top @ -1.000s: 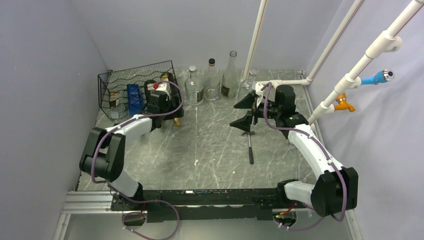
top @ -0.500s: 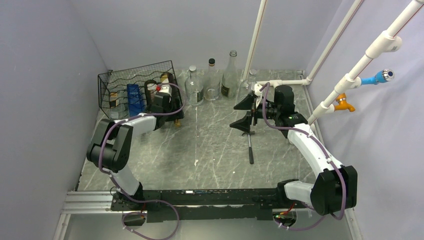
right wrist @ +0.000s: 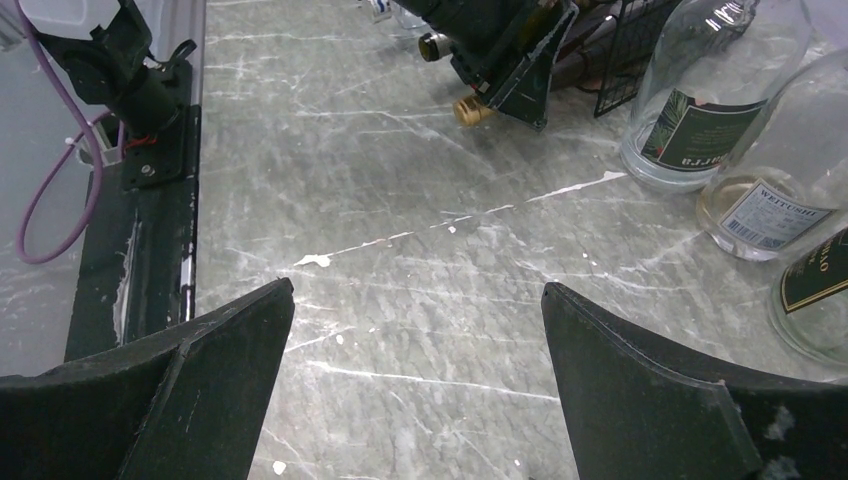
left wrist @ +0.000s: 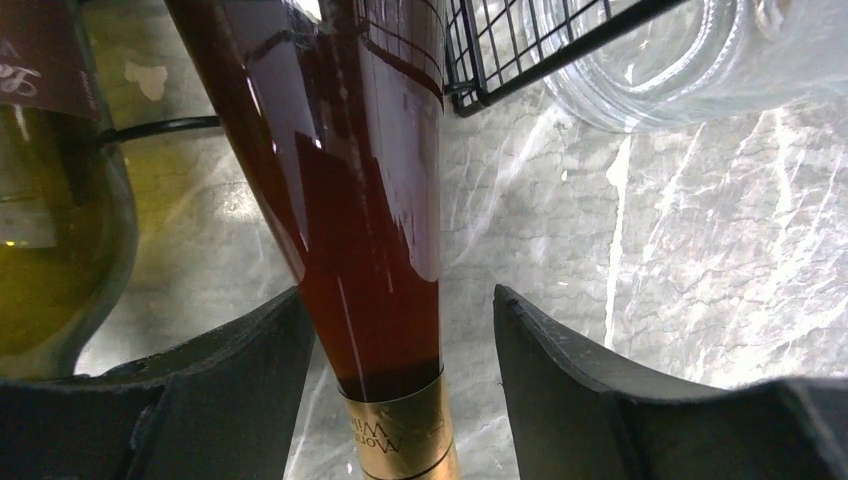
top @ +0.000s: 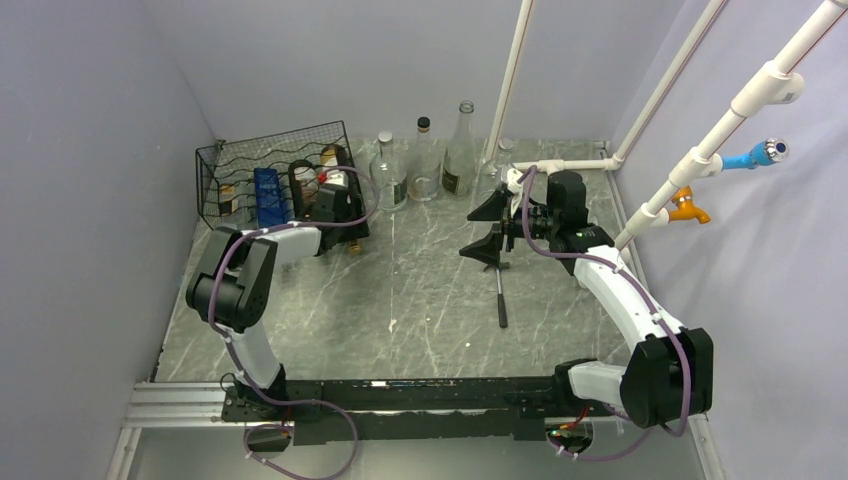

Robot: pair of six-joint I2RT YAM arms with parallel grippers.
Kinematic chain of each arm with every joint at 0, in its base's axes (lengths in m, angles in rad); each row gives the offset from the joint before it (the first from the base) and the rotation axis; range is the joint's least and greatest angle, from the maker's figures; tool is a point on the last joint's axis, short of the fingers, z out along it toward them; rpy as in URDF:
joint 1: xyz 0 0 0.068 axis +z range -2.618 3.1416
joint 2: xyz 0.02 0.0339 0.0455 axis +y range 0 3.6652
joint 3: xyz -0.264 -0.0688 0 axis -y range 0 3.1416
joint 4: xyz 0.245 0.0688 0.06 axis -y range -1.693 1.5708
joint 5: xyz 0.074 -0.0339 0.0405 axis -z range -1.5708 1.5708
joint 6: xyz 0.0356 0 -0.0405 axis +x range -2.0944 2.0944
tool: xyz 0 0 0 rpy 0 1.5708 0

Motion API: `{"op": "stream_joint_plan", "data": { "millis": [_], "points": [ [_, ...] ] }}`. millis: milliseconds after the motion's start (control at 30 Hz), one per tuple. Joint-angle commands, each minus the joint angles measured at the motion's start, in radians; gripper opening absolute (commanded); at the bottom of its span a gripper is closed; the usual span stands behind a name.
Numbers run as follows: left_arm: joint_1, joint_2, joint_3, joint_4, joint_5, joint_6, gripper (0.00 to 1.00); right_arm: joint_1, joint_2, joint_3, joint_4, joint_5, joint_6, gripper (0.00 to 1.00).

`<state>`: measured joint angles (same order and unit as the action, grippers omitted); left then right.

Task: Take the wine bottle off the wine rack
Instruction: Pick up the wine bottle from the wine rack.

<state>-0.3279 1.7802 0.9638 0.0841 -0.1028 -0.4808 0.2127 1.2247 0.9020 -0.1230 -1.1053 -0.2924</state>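
stage: grasp, early | wine bottle (left wrist: 360, 200) lies in wine rack (top: 250, 165), far-left corner of surface, neck poking out | l pincer (left wrist: 400, 300) apart, straddling neck, not clamped | r pincer (right wrist: 415, 290) wide apart, empty | todo: clamp, pull out

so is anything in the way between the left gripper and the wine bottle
Nothing visible. The neck of the wine bottle sits between the open fingers of the left gripper, with a gap on one side. A clear glass bottle stands beside the wine rack corner.
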Motion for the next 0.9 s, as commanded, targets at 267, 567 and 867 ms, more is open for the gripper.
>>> {"op": "stream_joint_plan", "data": {
  "millis": [267, 567, 867],
  "points": [
    [-0.039, 0.052, 0.048, -0.031, -0.078, -0.038, 0.64, -0.004, 0.003, 0.02, 0.001, -0.005, -0.039, 0.97],
    [-0.046, 0.065, 0.062, -0.047, -0.107, -0.045, 0.58, -0.004, 0.004, 0.021, -0.006, -0.004, -0.048, 0.97],
    [-0.06, 0.086, 0.084, -0.072, -0.139, -0.05, 0.56, -0.004, -0.001, 0.025, -0.013, -0.005, -0.054, 0.97]
  ]
}}
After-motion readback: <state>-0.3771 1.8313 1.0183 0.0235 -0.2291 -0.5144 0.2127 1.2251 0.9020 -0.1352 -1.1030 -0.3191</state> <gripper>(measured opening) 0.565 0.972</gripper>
